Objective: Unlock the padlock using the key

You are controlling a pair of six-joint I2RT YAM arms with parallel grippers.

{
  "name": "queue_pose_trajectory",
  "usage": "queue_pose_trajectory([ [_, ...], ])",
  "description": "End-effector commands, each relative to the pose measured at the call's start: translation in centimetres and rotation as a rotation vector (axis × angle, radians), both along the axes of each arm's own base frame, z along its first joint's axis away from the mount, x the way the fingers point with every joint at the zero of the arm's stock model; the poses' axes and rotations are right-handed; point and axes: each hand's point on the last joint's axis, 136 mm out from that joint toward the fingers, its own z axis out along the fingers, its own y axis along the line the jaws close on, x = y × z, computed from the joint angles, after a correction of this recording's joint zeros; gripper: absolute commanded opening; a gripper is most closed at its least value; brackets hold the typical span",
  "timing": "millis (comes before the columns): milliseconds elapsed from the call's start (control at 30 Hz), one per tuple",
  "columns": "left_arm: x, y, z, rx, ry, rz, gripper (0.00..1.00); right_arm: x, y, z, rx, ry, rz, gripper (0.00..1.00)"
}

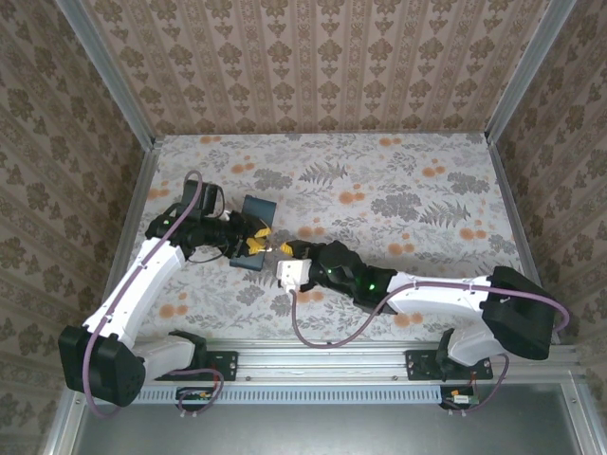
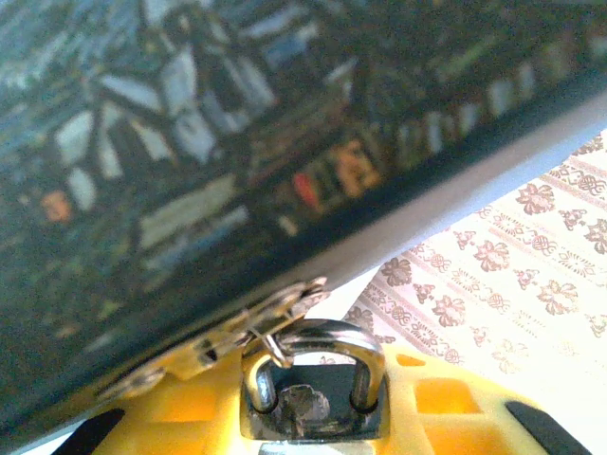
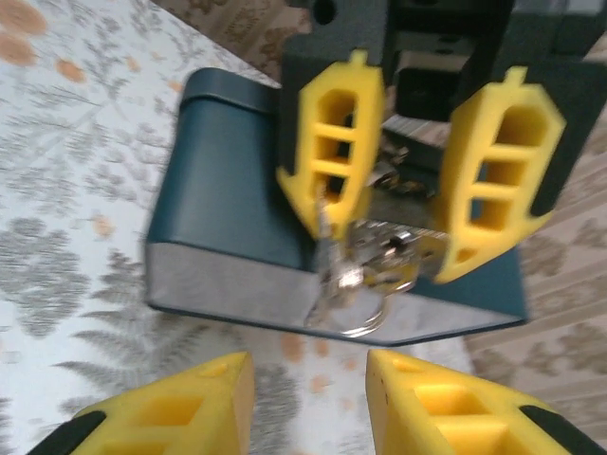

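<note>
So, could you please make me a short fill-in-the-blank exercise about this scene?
1. The padlock hangs on a dark ___ box.
2. The left hand grips the padlock between ___ fingers.
3. The right hand holds ___.
Missing words: blue; yellow; nothing.

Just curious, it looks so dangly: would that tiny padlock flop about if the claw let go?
The padlock hangs by its thin shackle from the hasp on the box, so it would probably swing. It looks solid metal, so stiff and heavy for its size. Its shiny body may slip in the left claw.
</note>
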Motion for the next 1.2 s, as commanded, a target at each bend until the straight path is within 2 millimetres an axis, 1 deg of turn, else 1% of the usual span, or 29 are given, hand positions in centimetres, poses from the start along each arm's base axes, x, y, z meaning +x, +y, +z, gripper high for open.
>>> queue_pose_trajectory([
  [0, 0.5, -0.4, 2.1, -0.044, -0.059, -0.029, 0.0, 0.8, 0.3, 3.8, 0.012, -0.255, -0.013, 0.37],
  [167, 0.5, -0.5, 2.1, -0.054, -0.055, -0.027, 0.0, 0.5, 1.3, 3.3, -0.024, -0.314, 0.029, 0.36],
  [267, 0.6, -0.6, 2.2, -0.064, -0.053, -0.026, 0.0, 0.0, 1.7, 3.0, -0.034, -0.282, 0.065, 0.35],
  [400, 0.6, -0.6, 2.5, -0.071, -0.058, -0.025, 0.0, 0.0, 1.9, 2.3, -0.059, -0.253, 0.088, 0.33],
  [533, 0.5, -0.6, 2.5, -0.08, -0.056, -0.025, 0.0, 0.2, 2.0, 2.8, -0.052, -0.261, 0.085, 0.32],
  [733, 0.4, -0.7, 2.4, -0.088, -0.051, -0.025, 0.0, 0.8, 2.4, 3.0, -0.072, -0.273, 0.097, 0.3],
  [933, 0.4, -0.7, 2.4, -0.094, -0.052, -0.022, 0.0, 1.1, 2.4, 2.6, -0.098, -0.255, 0.116, 0.27],
  [1100, 0.5, -0.5, 2.3, -0.096, -0.049, -0.015, 0.0, 0.9, 1.8, 2.5, -0.105, -0.223, 0.134, 0.3],
  [1167, 0.6, -0.4, 2.2, -0.096, -0.047, -0.011, 0.0, 0.8, 1.7, 2.1, -0.134, -0.226, 0.139, 0.3],
])
